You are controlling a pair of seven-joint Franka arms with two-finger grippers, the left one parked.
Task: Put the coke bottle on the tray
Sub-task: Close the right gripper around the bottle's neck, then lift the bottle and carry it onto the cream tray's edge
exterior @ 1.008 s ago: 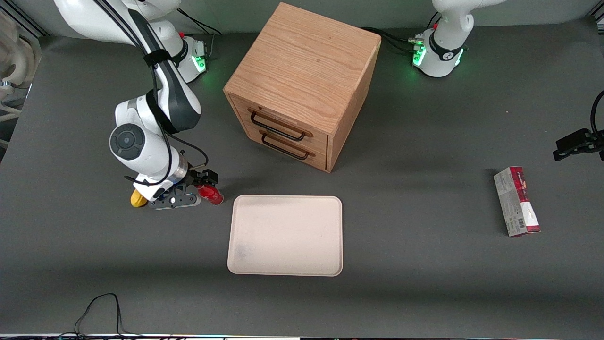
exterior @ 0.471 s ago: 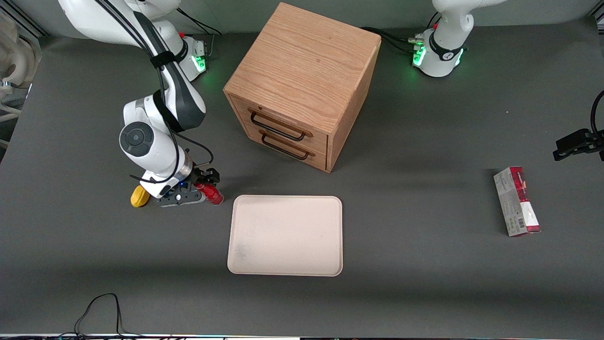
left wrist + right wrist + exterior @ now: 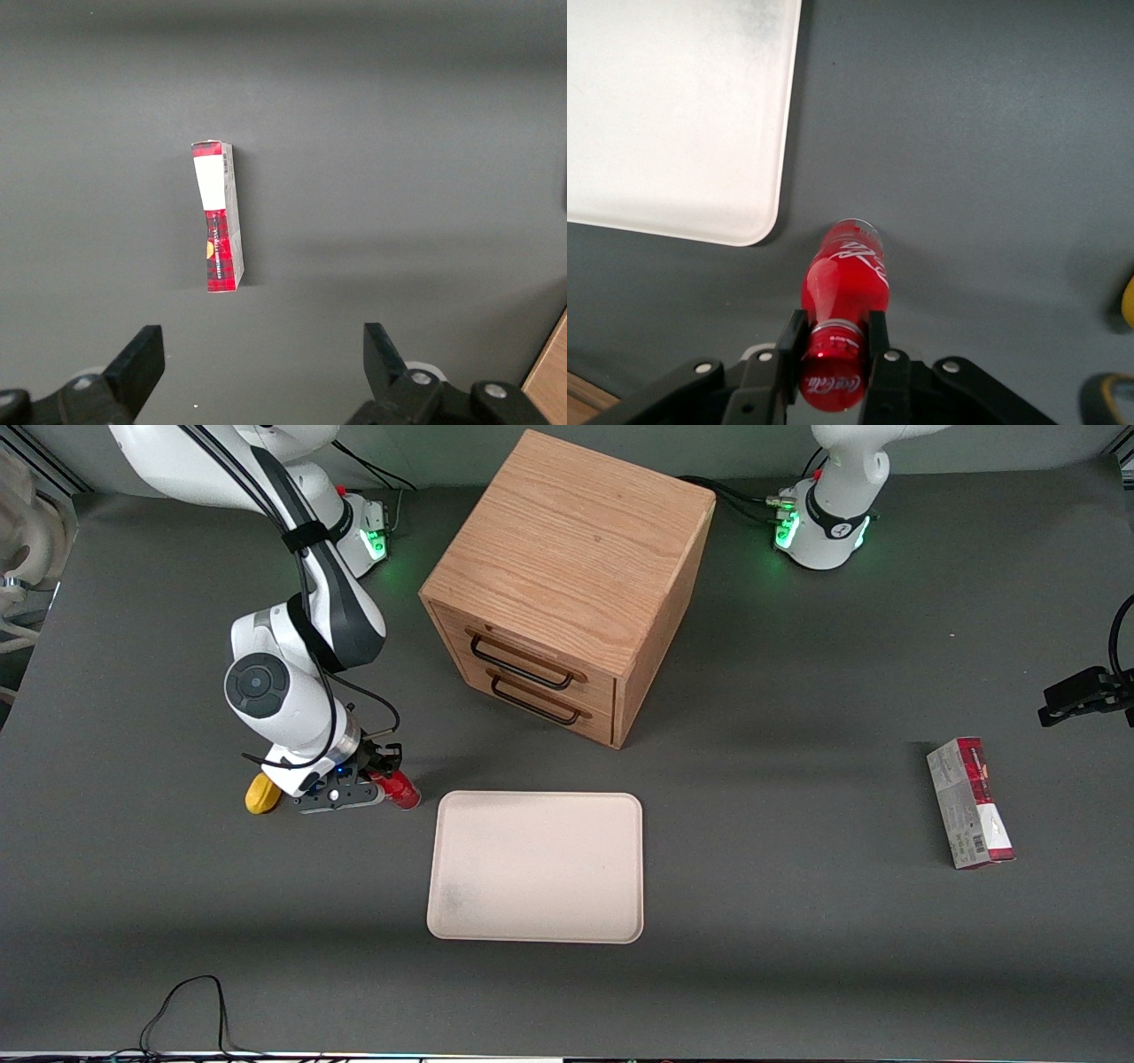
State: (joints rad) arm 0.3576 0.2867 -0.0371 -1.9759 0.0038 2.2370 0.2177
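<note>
The tool [image 3: 835, 354] pinches the coke bottle [image 3: 843, 279] only at its cap, beside the tray [image 3: 535, 866]; lifted, the glossy bottle could swing or slip free.

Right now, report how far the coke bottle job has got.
Done: the gripper has reached the coke bottle, and its fingers are shut on the neck just below the cap. In hand: the grasp itself; the bottle stands on the table beside the tray, near one corner of it. Left: lift it, carry it over the rim and set it down; nothing is on the tray yet.
</note>
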